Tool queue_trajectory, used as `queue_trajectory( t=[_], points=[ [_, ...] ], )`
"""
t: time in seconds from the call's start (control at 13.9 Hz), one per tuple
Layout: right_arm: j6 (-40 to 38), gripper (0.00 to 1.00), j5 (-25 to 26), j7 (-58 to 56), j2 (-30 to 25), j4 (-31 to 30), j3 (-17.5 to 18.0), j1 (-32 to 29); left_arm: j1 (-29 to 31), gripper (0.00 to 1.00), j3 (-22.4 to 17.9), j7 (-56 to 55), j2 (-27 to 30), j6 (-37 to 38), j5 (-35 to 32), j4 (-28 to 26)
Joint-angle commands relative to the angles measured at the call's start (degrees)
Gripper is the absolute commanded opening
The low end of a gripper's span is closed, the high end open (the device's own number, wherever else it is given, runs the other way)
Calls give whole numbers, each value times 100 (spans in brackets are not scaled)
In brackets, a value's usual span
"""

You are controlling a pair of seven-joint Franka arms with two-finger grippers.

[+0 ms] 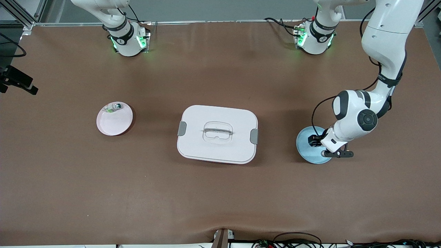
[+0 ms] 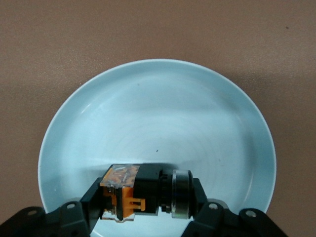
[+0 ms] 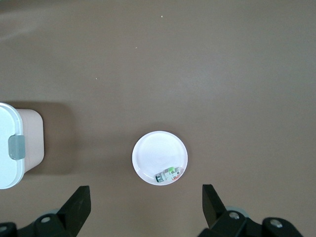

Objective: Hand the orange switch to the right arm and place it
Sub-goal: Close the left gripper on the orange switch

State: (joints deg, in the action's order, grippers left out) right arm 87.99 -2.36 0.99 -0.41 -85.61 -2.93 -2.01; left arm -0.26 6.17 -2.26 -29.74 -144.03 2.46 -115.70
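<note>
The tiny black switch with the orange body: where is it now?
The orange switch lies in the light blue plate at the left arm's end of the table, with the left gripper closing on it.

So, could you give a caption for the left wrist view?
Left tool closing on the orange switch in the blue plate.

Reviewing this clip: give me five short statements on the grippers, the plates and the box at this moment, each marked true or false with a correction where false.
1. The left gripper is closing on the orange switch. True.
2. The switch is over the pink plate. False: it is at the blue plate, toward the left arm's end of the table.
3. The right gripper is open and holds nothing. True.
4. The white box has its lid off. False: the lid is on.
5. The pink plate is bare. False: a small green and silver component lies on it.
</note>
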Motion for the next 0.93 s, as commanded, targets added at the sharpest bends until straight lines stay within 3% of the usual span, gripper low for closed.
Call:
queue_trajectory(
  t=[0.0,0.14,0.22,0.57,0.86],
  points=[
    [-71,100,69,-20,85,167,12,8,35,29,51,147,-5,-90,132,-6],
    [-71,100,69,-20,85,167,12,17,26,4,60,156,56,-81,132,3],
    [-62,100,69,-20,85,167,12,17,35,0,69,156,126,-47,132,12],
    [-62,100,69,-20,85,176,12,8,35,0,148,77,452,611,158,380],
    [-45,100,78,-20,85,176,3,-10,35,0,139,59,496,1489,833,916]
  ],
)
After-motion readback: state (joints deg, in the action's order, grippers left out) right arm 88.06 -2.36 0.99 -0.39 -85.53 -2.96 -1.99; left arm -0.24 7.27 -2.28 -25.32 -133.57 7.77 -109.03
